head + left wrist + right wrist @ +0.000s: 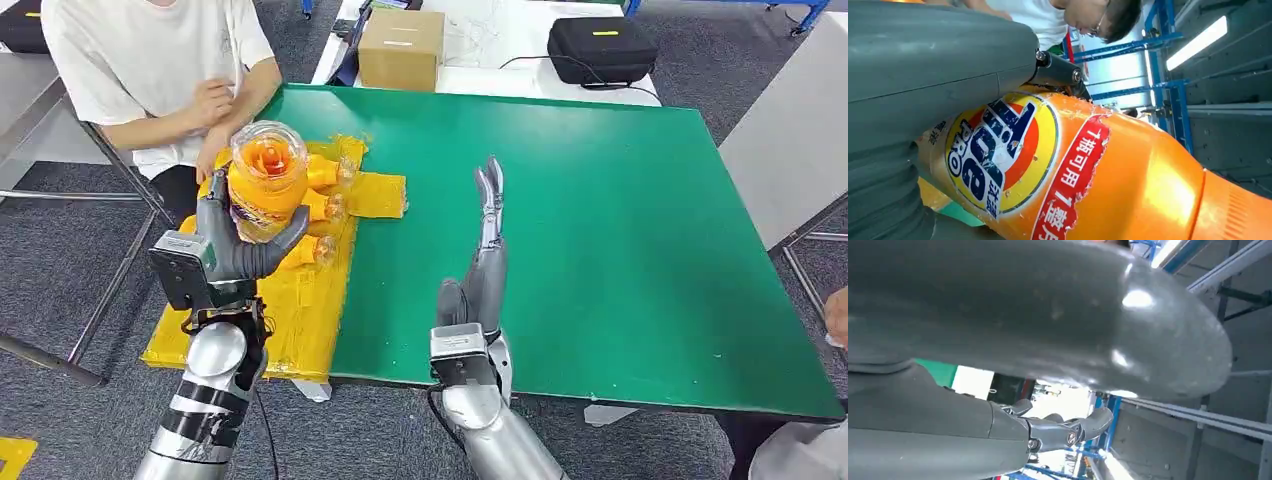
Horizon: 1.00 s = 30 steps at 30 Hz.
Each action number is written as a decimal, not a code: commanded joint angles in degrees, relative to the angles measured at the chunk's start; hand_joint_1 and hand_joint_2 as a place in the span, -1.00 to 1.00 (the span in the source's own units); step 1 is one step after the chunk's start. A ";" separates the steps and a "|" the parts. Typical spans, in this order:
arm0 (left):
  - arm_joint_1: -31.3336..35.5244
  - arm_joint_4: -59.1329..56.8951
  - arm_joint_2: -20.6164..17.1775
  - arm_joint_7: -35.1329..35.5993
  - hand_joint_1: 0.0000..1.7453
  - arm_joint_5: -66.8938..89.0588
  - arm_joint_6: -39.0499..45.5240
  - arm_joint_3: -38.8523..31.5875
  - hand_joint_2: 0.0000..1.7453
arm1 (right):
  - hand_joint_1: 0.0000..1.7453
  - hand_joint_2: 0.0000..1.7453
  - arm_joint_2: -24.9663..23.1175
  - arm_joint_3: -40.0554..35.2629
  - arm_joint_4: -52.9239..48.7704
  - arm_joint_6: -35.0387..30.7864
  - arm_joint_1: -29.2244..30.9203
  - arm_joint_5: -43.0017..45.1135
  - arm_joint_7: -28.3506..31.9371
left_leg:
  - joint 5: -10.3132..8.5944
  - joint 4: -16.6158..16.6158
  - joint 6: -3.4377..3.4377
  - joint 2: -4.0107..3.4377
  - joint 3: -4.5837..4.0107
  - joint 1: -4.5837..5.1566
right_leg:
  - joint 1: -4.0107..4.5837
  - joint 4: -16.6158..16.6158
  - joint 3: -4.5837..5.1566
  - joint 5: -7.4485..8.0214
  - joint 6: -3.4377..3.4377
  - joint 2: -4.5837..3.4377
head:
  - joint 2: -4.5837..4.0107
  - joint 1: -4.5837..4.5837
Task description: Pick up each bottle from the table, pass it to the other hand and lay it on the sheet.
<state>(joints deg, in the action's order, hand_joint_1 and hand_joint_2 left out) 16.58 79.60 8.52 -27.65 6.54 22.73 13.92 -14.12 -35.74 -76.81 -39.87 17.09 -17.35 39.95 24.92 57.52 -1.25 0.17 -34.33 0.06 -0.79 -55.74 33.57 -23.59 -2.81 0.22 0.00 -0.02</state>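
Bottle (264,182) (orange, labelled) sits clamped in your left hand (232,245) above the yellow sheet (290,300); your right hand (484,270) hovers over the green table (620,230), fingers straight, holding nothing.

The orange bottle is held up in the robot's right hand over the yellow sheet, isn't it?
Not quite: the left hand holds the orange bottle over the yellow sheet, as the head view shows. The right hand is open above the green table.
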 commanded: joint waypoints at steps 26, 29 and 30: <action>-21.36 1.29 -15.50 19.54 1.00 51.42 -5.31 -14.02 1.00 | -1.00 1.00 6.20 14.43 -7.25 20.80 -26.10 8.41 0.05 | 0.43 -0.13 0.23 -0.38 0.53 -0.05 | 0.06 0.06 -0.39 -0.28 0.27 -0.40 | 0.00 -0.02; -22.62 2.03 -15.26 19.95 1.00 51.88 -6.32 -15.93 1.00 | -1.00 1.00 6.07 14.31 -6.81 20.32 -25.72 8.43 0.05 | 0.28 -0.09 0.22 -0.24 0.07 -0.09 | 0.09 0.04 0.07 -0.18 0.25 -0.21 | 0.00 0.00; -23.39 2.64 -14.90 20.06 1.00 51.85 -6.54 -16.67 1.00 | -1.00 1.00 6.06 14.70 -6.66 20.40 -25.76 9.09 0.05 | 0.32 -0.09 0.24 -0.24 0.20 -0.11 | 0.10 0.02 -0.05 -0.23 0.27 -0.19 | 0.00 0.00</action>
<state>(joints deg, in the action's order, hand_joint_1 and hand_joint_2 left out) -1.95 80.11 -3.41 -8.46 57.70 18.12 3.62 -7.10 -25.46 -84.32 -19.80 -8.06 -9.62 39.98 25.10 57.47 -1.11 0.04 -34.49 -0.01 -0.74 -55.72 33.83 -23.73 -2.67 0.19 0.00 -0.02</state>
